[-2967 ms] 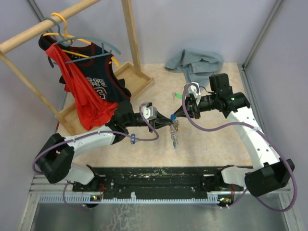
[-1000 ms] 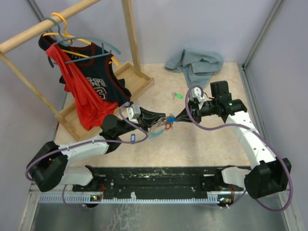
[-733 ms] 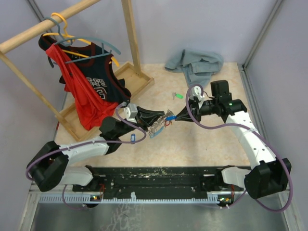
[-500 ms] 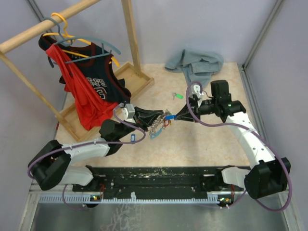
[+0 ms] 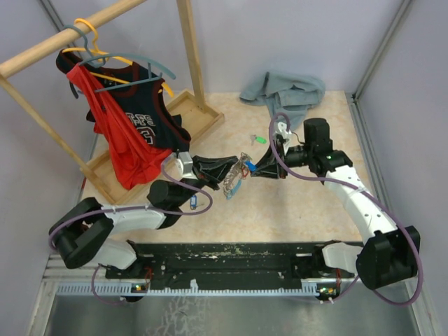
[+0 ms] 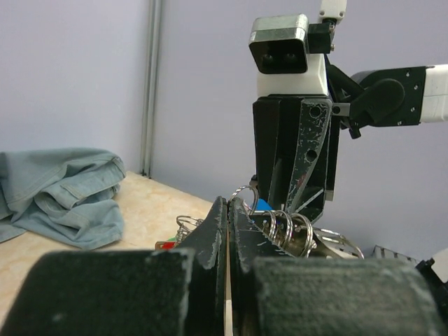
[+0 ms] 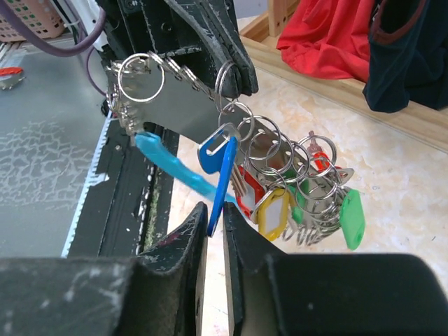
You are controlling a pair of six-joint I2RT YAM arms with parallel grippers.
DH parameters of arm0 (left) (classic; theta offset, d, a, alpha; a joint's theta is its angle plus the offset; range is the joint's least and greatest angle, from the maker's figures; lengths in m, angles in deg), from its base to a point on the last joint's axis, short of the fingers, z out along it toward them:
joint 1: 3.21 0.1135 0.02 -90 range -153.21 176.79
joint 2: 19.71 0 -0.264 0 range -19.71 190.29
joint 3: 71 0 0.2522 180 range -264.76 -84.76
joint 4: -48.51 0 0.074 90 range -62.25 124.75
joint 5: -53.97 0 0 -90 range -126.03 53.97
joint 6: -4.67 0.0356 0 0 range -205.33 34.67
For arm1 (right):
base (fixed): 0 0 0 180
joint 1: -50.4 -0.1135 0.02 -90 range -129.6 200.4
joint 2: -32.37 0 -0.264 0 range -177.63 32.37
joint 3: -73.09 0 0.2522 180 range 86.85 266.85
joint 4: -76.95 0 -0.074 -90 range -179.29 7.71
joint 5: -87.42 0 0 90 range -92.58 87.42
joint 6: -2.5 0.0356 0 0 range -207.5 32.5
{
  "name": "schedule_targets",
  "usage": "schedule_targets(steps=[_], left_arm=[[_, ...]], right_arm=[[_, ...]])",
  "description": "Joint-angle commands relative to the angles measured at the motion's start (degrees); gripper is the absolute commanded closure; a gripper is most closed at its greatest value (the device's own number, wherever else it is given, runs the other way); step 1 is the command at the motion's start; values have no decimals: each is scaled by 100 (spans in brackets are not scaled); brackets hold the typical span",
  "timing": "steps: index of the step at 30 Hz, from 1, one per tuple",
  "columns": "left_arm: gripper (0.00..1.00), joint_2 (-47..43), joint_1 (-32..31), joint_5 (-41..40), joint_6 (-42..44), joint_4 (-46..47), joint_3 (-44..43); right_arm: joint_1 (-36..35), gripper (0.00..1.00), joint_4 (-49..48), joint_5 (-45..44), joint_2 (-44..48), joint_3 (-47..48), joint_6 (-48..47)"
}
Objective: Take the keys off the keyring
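The keyring (image 7: 227,78) is a thin silvery loop pinched in my left gripper (image 6: 229,203), which is shut on it. From it a chain of small rings carries the keys (image 7: 294,185), a bunch with red, yellow and green tags. My right gripper (image 7: 212,210) is opening around a dark blue tag (image 7: 222,171) that hangs from the ring. A light blue tag (image 7: 171,171) dangles behind. In the top view the left gripper (image 5: 234,166) and the right gripper (image 5: 253,168) meet tip to tip above the table, with the bunch (image 5: 234,182) hanging between them.
A loose green-tagged key (image 5: 260,138) lies on the table behind the grippers. Blue denim cloth (image 5: 283,91) lies at the back. A wooden clothes rack (image 5: 189,49) with a red and navy jersey (image 5: 129,133) stands at the left.
The bunch hung straight down between the grippers three seconds ago. Now it is lifted and pulled sideways. The left gripper has drawn back and turned; the right gripper has barely moved.
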Motion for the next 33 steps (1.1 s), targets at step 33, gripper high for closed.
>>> schedule_targets(steps=[33], left_arm=[[100, 131, -502, -1000, -246, 1602, 126]], right_arm=[[-370, 70, -1016, -361, 59, 844, 981]])
